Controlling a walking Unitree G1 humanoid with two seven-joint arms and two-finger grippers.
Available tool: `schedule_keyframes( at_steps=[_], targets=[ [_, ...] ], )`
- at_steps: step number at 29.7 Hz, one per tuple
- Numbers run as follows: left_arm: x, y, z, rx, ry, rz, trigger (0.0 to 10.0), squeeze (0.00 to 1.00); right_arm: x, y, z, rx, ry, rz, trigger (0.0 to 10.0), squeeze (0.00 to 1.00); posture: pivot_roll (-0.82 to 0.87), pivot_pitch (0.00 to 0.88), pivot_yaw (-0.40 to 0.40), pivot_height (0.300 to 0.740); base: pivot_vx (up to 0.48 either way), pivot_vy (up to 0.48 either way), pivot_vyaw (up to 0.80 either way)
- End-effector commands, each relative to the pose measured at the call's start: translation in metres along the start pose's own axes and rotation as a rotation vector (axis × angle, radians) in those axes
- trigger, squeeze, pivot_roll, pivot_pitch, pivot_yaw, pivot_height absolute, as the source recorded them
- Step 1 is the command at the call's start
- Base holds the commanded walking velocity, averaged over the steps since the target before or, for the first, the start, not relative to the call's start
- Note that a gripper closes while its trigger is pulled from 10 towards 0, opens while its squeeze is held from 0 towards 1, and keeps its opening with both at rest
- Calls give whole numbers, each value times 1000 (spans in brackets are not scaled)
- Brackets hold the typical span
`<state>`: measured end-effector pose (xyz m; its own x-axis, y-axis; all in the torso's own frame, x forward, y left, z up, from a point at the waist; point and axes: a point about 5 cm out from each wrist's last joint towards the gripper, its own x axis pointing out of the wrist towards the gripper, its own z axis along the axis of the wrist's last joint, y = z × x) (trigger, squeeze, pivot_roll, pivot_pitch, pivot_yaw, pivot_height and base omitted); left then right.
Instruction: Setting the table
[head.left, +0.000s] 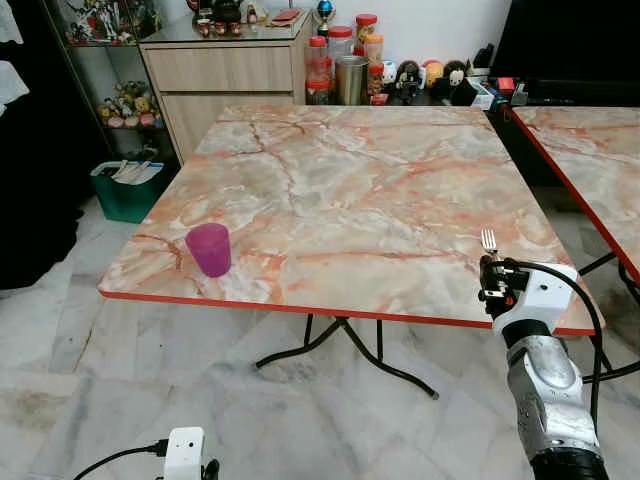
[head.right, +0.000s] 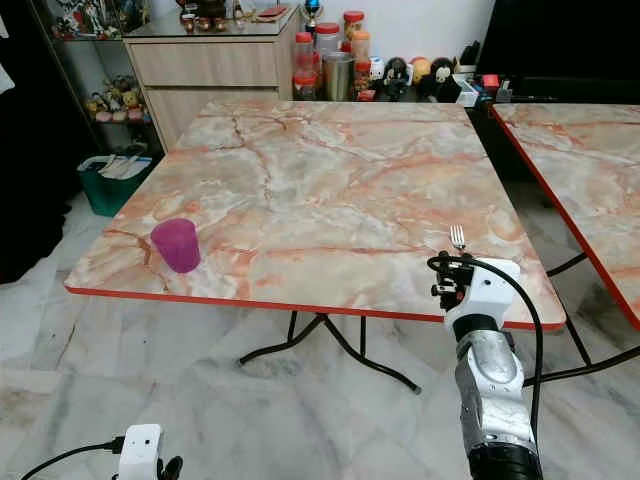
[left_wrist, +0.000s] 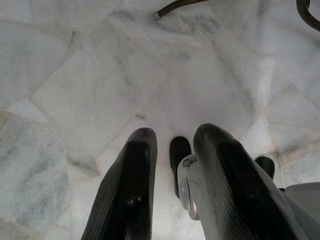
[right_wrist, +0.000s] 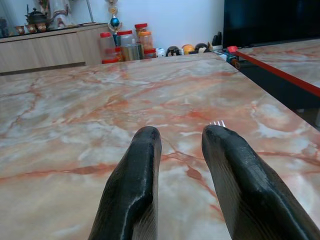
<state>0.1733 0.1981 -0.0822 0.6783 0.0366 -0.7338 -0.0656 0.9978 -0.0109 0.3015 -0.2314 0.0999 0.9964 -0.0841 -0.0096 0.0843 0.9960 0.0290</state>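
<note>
A marble-patterned table (head.left: 350, 180) with a red edge stands in front of me. A purple cup (head.left: 209, 249) stands upright near its front left corner. My right gripper (head.left: 492, 275) hovers at the table's front right edge, its fingers (right_wrist: 142, 150) apart with nothing between them. A silver fork (head.left: 489, 240) shows its tines just beyond the gripper on the tabletop, and its handle is hidden behind the gripper. In the right wrist view the tines (right_wrist: 217, 123) peek past one fingertip. My left gripper (left_wrist: 175, 137) hangs low over the floor, open and empty.
A second table of the same kind (head.left: 590, 150) stands close on the right. Behind the table are a wooden cabinet (head.left: 225, 70), jars and a metal tin (head.left: 345, 65), and figurines. A green bin (head.left: 125, 190) sits on the floor at left. Black table legs (head.left: 340, 345) spread underneath.
</note>
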Motion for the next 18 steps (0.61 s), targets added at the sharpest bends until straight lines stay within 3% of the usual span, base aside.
schedule_keyframes(
  at_steps=[1,18],
  targets=[
    [-1,3,-3,27,19,-6,10000,0,4,4,4,-4,-7,11,10000,0,21,0,7,736,371,0,0],
    [0,1,-1,28,33,-30,10000,0,11,4,10,14,-18,-4,10000,0,27,0,-1,736,413,0,0]
  ],
)
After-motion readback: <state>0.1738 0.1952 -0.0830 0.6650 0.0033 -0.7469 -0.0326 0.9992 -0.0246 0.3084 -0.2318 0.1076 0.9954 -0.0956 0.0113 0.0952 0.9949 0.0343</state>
